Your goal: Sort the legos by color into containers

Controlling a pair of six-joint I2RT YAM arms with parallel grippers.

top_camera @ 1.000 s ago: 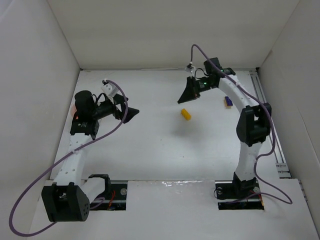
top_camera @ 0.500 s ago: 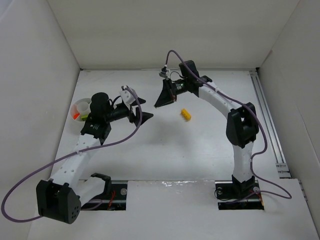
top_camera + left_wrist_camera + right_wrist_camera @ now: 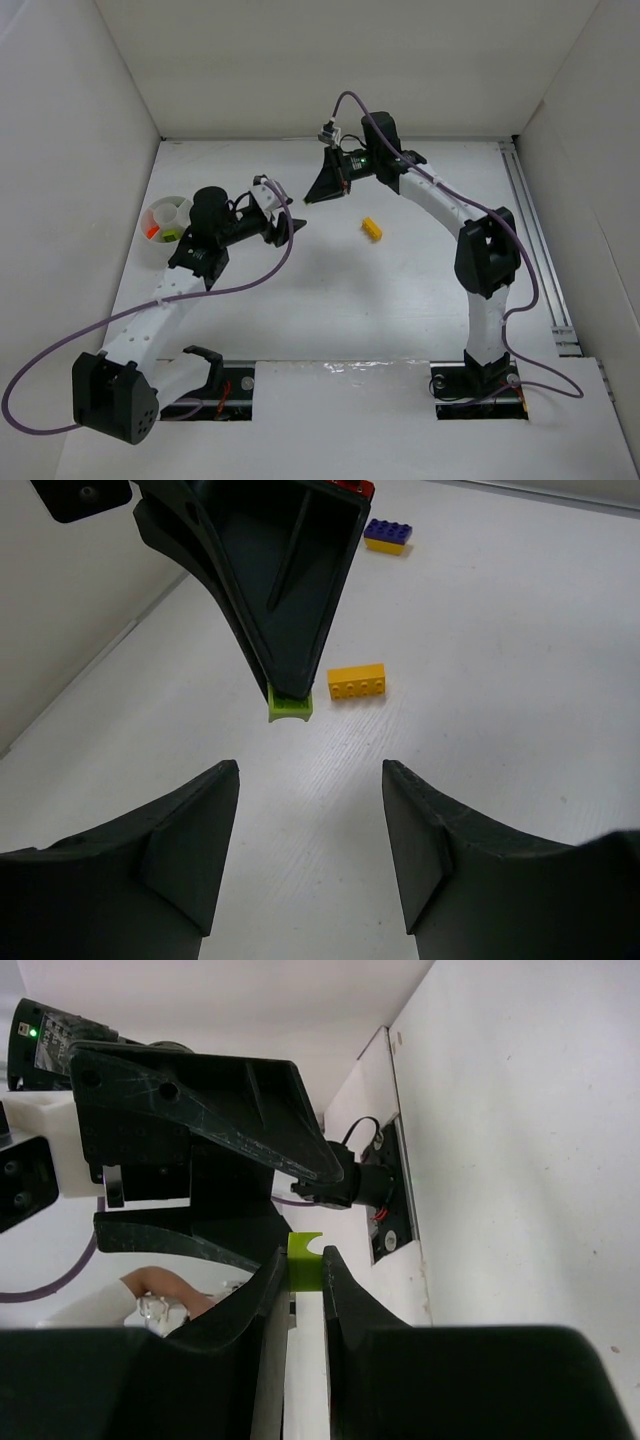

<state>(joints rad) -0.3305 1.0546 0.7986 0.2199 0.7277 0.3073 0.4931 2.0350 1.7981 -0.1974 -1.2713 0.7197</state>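
Observation:
My right gripper (image 3: 311,198) is shut on a lime lego (image 3: 305,1260) and holds it above the table; it also shows in the left wrist view (image 3: 291,704). My left gripper (image 3: 293,214) is open and empty (image 3: 310,770), its tips pointing at the right gripper's tips just beside it. A yellow lego (image 3: 372,228) lies on the table to their right (image 3: 357,681). A purple-blue lego on a yellow one (image 3: 388,535) lies farther off. The white bowl (image 3: 171,201) at the left holds orange and lime pieces.
White walls enclose the table (image 3: 330,300) on the left, back and right. A metal rail (image 3: 540,250) runs along the right edge. Both arm bases and purple cables are at the near edge.
My right gripper has swung left with the lime lego. My left gripper has moved right to meet it, uncovering the bowl.

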